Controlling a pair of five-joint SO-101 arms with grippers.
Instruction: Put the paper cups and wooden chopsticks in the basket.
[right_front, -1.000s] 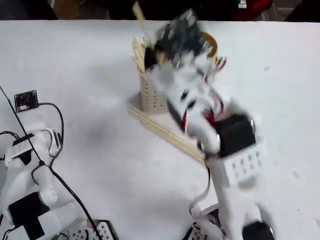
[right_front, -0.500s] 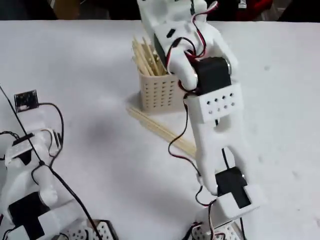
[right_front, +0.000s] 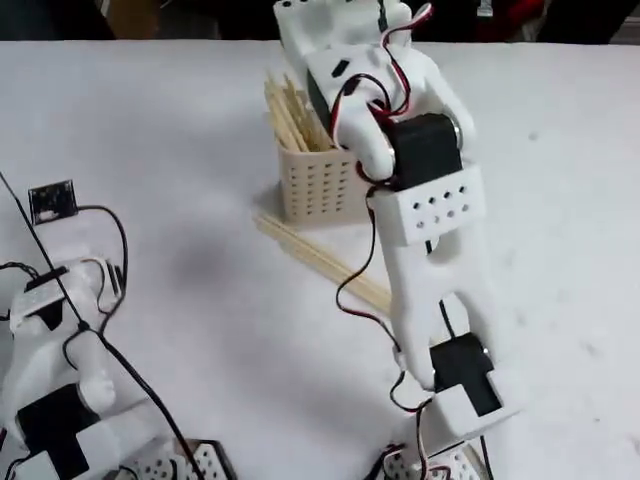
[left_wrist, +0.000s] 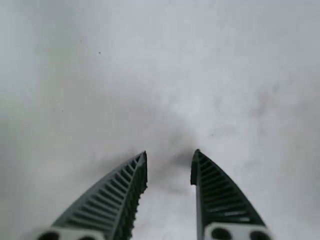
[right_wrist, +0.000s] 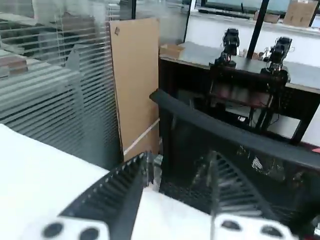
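While both my claws stand released, status reads as follows.

1. R claw (right_wrist: 178, 161): jaws apart, nothing betw. them. It sits raised beyond the far table edge and faces the room, not the work.
2. L claw (left_wrist: 170, 155): jaws apart, empty, low over bare table (left_wrist: 150, 60). No task item is near it.
3. R arm (right_front: 430, 210): stretched out across the basket (right_front: 320, 190) and covering most of its mouth in the high view.
4. L arm (right_front: 50, 340): folded at the near corner, well apart from the basket.

Task items:
- Basket: upright, approx. mid-table toward the far side.
- Chopstick bundle (right_front: 288, 110): standing in the basket, leaning out over the rim on the side away from my R arm. Judged done.
- Loose chopsticks (right_front: 320, 262): flat on the table just beside the basket's near side, running diagonally under my R arm. Not yet done.
- Paper cups: cannot tell if any are in the basket, since my arm hides the inside.

Est. progress: partway. Remaining work, as judged: pick up the loose chopsticks and drop them in the basket, then check the cup count once the arm is off the basket.
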